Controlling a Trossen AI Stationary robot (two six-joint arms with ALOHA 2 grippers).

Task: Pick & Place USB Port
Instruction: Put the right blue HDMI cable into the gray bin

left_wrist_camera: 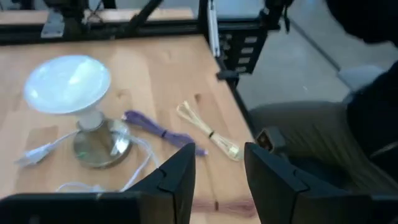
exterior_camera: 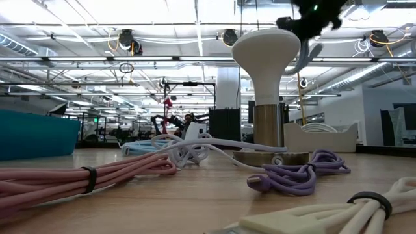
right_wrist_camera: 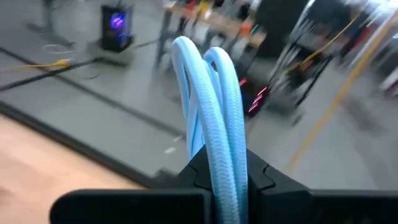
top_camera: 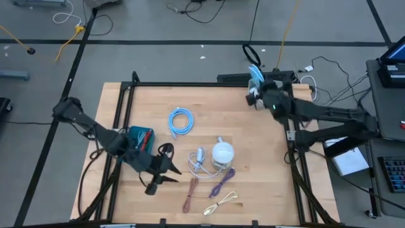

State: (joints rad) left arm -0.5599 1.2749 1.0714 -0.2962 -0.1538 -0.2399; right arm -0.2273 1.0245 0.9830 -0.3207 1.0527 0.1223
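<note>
While the right tool (top_camera: 256, 82) clamped the limp, light blue cable (right_wrist_camera: 214, 106) mid-bundle beyond the lamp (top_camera: 222, 153), the left tool (top_camera: 172, 171) stood apart.

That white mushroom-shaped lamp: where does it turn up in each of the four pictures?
High view: white lamp at table centre, beside the purple cable.
Low view: lamp stands tall, centre-right.
Left wrist view: lamp at upper left.
Right wrist view: not in it.
Shared landmark: the purple cable, seen beside the lamp's base.
</note>
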